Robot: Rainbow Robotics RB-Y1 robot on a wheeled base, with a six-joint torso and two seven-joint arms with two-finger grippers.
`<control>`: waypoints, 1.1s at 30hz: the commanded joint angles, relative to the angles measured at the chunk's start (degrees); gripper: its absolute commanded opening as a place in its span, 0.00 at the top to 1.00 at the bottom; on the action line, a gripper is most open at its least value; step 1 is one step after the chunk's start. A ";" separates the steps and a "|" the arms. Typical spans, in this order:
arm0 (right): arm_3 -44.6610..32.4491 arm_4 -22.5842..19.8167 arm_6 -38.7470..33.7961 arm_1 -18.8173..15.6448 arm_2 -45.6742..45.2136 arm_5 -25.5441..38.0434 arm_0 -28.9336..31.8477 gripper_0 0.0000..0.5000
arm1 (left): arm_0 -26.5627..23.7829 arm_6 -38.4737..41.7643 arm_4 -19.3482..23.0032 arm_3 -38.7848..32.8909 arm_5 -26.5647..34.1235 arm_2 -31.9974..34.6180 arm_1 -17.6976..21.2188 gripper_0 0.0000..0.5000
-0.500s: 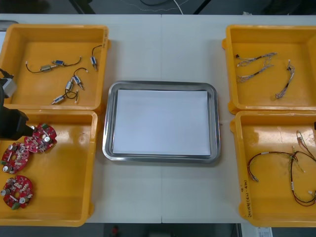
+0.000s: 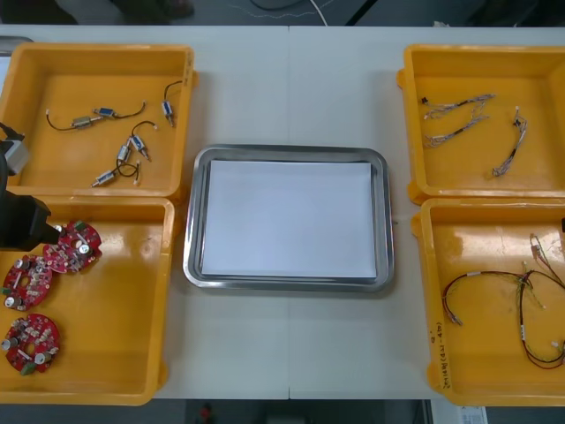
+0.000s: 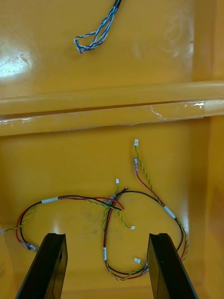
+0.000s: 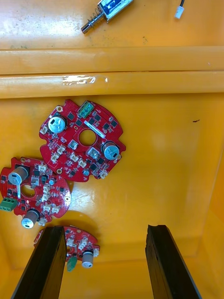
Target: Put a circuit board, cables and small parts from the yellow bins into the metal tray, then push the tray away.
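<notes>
Beneath my left hand [image 4: 106, 231], fingers [image 4: 46, 266] apart: yellow bin [image 4: 163, 163] with three circuit boards [image 4: 81, 140], one partly behind a finger. Beneath my right hand [image 3: 107, 237], equally spread: second bin [image 3: 70, 154] of cables [image 3: 112, 205], partly cut off.

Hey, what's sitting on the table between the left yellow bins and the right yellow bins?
A rectangular shiny metal tray, white inside; the front view shows it.
</notes>
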 commanded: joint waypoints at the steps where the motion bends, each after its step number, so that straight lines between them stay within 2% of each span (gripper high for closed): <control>1: -0.35 -0.36 1.65 -2.28 -0.77 0.11 0.60 0.00 | 0.83 -3.20 -0.50 -1.52 -0.54 1.61 2.56 0.00; 33: -0.35 -0.36 1.65 -2.28 -0.77 0.11 0.60 0.00 | 0.83 -3.20 -0.50 -1.52 -0.54 1.61 2.56 0.00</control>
